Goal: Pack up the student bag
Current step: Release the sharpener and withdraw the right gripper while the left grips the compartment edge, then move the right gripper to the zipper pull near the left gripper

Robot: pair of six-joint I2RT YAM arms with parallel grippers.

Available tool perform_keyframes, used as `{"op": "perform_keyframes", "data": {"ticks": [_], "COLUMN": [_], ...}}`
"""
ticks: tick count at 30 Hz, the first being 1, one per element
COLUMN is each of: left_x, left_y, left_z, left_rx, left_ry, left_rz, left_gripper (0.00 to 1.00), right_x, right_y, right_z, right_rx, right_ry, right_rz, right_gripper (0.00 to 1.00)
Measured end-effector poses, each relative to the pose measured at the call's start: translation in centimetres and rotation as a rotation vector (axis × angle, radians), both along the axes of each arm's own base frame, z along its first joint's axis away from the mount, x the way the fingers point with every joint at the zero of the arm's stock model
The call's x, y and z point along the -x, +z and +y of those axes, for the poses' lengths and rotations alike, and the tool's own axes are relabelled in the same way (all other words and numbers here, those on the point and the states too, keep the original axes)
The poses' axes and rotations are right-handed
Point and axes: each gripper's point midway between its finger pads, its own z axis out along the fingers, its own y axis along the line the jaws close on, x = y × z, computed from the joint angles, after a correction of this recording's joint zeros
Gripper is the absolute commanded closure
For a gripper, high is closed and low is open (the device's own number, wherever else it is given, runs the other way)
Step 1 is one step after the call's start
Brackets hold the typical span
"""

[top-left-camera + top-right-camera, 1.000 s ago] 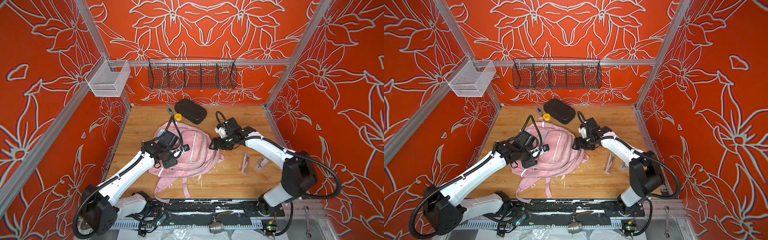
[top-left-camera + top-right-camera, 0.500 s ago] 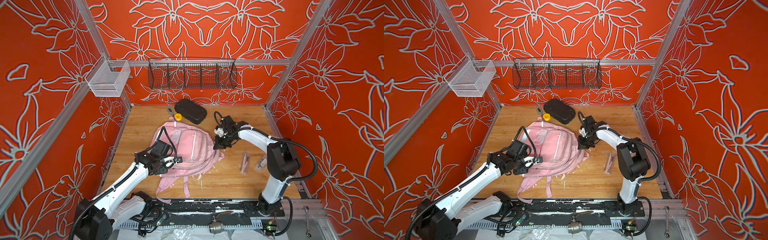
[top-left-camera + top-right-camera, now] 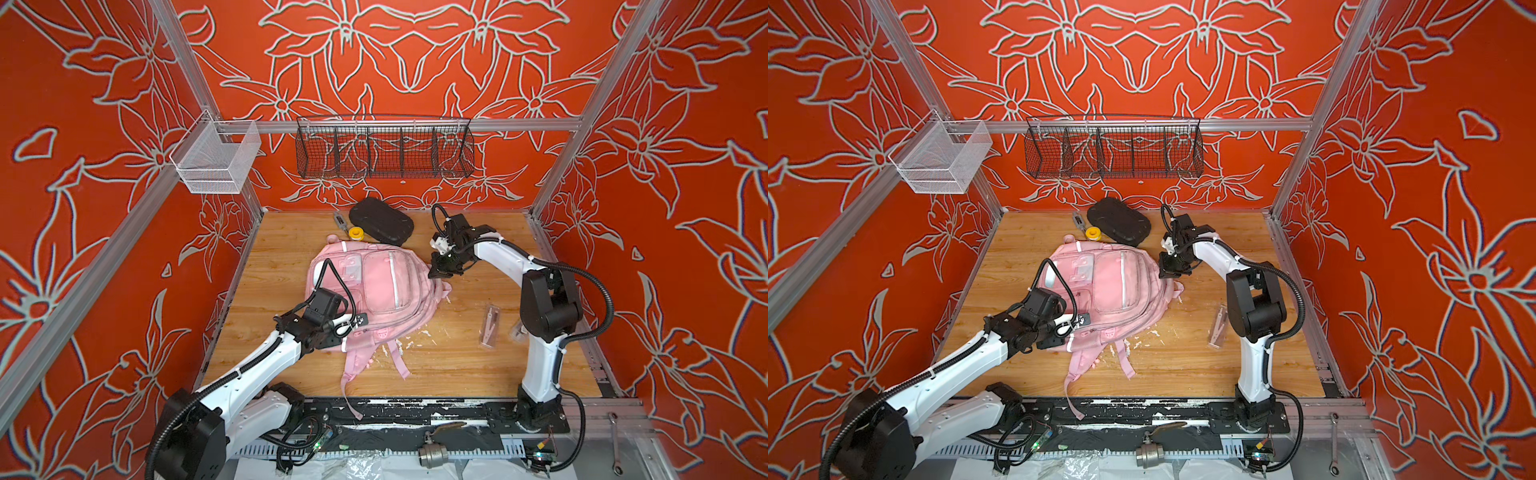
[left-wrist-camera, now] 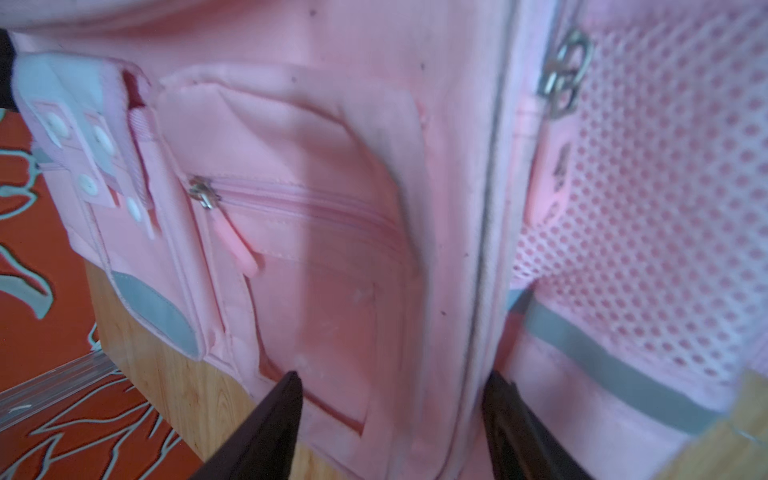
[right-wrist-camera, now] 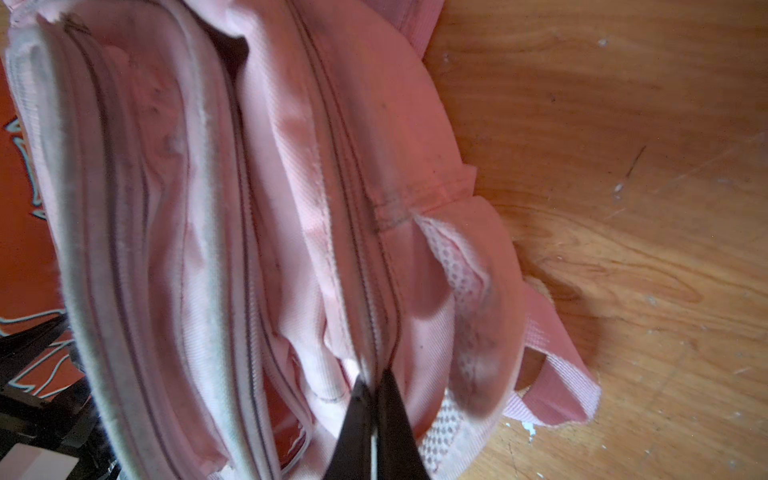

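Note:
The student bag (image 3: 386, 286) (image 3: 1113, 286), a pale pink backpack with silvery strips, lies flat in the middle of the wooden table, straps toward the front. My left gripper (image 3: 347, 322) (image 3: 1069, 324) sits at its front-left corner. In the left wrist view this gripper (image 4: 390, 386) is open, its fingers astride the zip seam between the front pocket and the mesh side pocket. My right gripper (image 3: 442, 272) (image 3: 1171, 270) is at the bag's right edge. There the gripper (image 5: 374, 382) is shut, its tips pinching the student bag (image 5: 291, 208) at a zip line.
A black hard case (image 3: 380, 226) (image 3: 1119, 226), a yellow tape roll (image 3: 356, 233) and a small grey tool (image 3: 338, 220) lie behind the bag. A clear packet (image 3: 489, 326) lies right of it. A black wire basket (image 3: 384, 147) and a white mesh basket (image 3: 216, 162) hang on the walls.
My right gripper has closed at the bag's right edge and its elbow has swung in. My left gripper has slid toward the table's front along the bag's left side.

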Motion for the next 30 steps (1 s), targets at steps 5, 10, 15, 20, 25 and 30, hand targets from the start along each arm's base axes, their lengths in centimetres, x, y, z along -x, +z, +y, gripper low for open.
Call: {"op": "perform_keyframes", "data": {"ticks": [5, 10, 15, 20, 25, 30], "left_x": [0.2, 0.7, 0.1, -1.2, -1.6, -1.2], "left_y": [0.0, -1.2, -2.3, -2.2, -0.7, 2.8], "left_z": [-2.0, -2.5, -2.5, -3.0, -3.8, -5.1], "left_rx": [0.074, 0.094, 0.112, 0.148, 0.183, 0.303], "left_ry": [-0.046, -0.053, 0.019, 0.103, 0.138, 0.179], "left_rz": [0.012, 0.045, 0.061, 0.073, 0.09, 0.117], "left_gripper": [0.32, 0.31, 0.36, 0.83, 1.0, 1.0], "right_x": [0.0, 0.0, 0.0, -0.1, -0.2, -0.4], "right_y": [0.0, 0.0, -0.1, 0.0, 0.8, 4.4], "right_z": [0.0, -0.1, -0.1, -0.1, -0.2, -0.8], "right_rx": [0.003, 0.003, 0.007, 0.007, -0.001, 0.002], "right_ry": [0.0, -0.001, 0.0, 0.001, 0.006, 0.014], "right_rz": [-0.001, -0.001, -0.003, -0.009, -0.059, -0.195], "right_gripper": [0.99, 0.97, 0.96, 0.94, 0.79, 0.63]}}
